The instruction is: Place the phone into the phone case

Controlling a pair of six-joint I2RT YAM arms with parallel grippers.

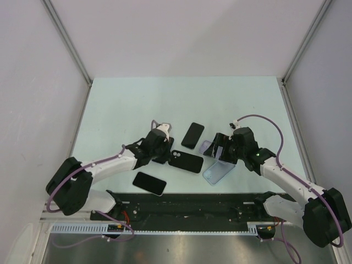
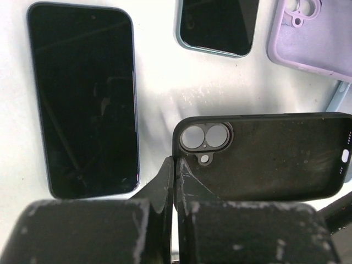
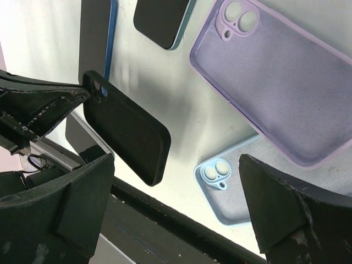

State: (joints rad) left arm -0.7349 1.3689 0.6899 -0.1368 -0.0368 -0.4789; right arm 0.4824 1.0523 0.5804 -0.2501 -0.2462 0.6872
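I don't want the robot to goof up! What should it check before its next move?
1. Left fingers shut on a corner of the black case: ok.
2. Right fingers open, holding nothing: ok.
3. The black case lies hollow side up, nothing inside: ok.
4. Phone lying flat beside the case, untouched: ok.
5. Phone fits this case: cannot tell.

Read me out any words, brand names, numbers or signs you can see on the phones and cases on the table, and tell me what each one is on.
No text can be read in any view.
The blue-edged phone and the pale-edged phone show blank dark screens.
The black case, the purple case and the light blue case are plain, with no logo or print showing.
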